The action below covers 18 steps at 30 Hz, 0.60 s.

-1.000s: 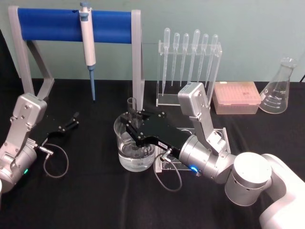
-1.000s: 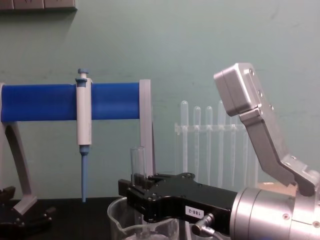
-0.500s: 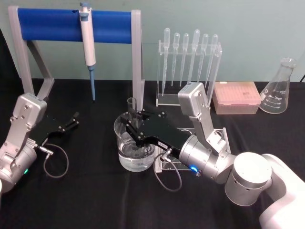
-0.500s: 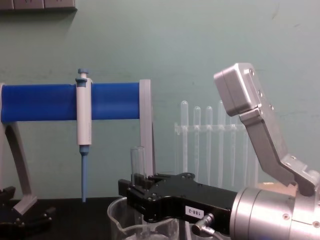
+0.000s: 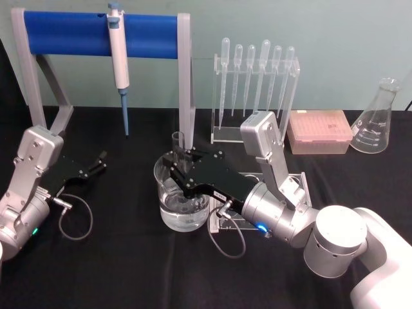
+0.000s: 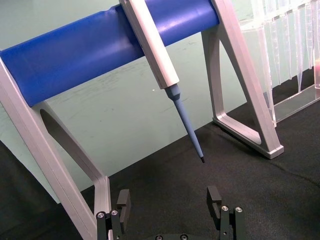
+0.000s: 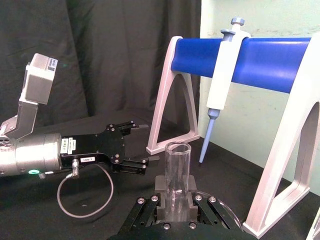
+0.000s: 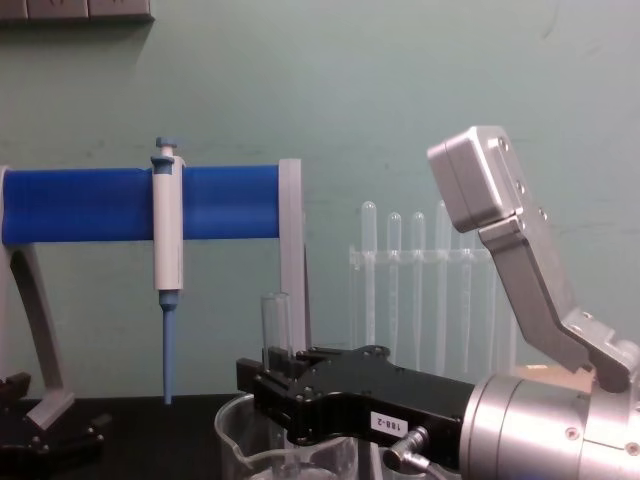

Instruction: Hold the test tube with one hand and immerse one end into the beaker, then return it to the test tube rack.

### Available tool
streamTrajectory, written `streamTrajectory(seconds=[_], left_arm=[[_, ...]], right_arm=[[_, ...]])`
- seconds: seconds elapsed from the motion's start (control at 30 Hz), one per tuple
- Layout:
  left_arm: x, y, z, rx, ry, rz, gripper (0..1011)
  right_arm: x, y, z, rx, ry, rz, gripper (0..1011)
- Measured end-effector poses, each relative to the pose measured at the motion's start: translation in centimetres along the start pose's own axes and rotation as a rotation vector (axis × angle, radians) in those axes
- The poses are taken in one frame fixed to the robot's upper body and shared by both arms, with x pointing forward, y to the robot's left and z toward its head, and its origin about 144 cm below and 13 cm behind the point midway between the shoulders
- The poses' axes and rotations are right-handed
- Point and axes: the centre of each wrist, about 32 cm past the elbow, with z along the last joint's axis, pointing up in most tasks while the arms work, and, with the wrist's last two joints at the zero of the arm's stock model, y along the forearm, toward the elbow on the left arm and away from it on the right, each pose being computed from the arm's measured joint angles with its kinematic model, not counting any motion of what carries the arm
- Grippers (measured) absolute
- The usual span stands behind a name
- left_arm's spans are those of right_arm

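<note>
The test tube point(image 5: 178, 144) is clamped upright in the beaker point(image 5: 165, 207) by the fingers of the right gripper point(image 5: 179, 162). The left gripper point(image 5: 100, 161) is seen by the table's point(image 5: 129, 270) left edge, fingers spread and empty.

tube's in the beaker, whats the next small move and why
Probably lift straight up. The right gripper is shut on the test tube, upright with its lower end down inside the beaker, so the dip looks done; clearing the rim first lets it travel to the test tube rack. The left gripper rests open, aside.
</note>
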Motion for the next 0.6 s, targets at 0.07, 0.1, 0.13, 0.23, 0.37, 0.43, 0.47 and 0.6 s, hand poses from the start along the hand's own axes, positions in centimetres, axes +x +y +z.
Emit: streamTrajectory(seconds=[0.07,0.1,0.13,0.23,0.37,0.43,0.47,0.6], left_arm=[[0.00,0.00,0.00,0.000,0.000,0.000,1000],[0.00,0.00,0.00,0.000,0.000,0.000,1000],[0.00,0.00,0.00,0.000,0.000,0.000,1000],[0.00,0.00,0.00,0.000,0.000,0.000,1000],[0.00,0.00,0.00,0.000,0.000,0.000,1000],[0.00,0.00,0.00,0.000,0.000,0.000,1000],[0.00,0.00,0.00,0.000,0.000,0.000,1000],[0.00,0.00,0.00,0.000,0.000,0.000,1000]], right_arm=[[0.00,0.00,0.00,0.000,0.000,0.000,228],[0.00,0.00,0.00,0.000,0.000,0.000,228],[0.00,0.00,0.00,0.000,0.000,0.000,228],[0.00,0.00,0.00,0.000,0.000,0.000,228],[0.00,0.00,0.00,0.000,0.000,0.000,228],[0.00,0.00,0.00,0.000,0.000,0.000,228],[0.00,0.00,0.00,0.000,0.000,0.000,228],[0.00,0.00,0.00,0.000,0.000,0.000,228]])
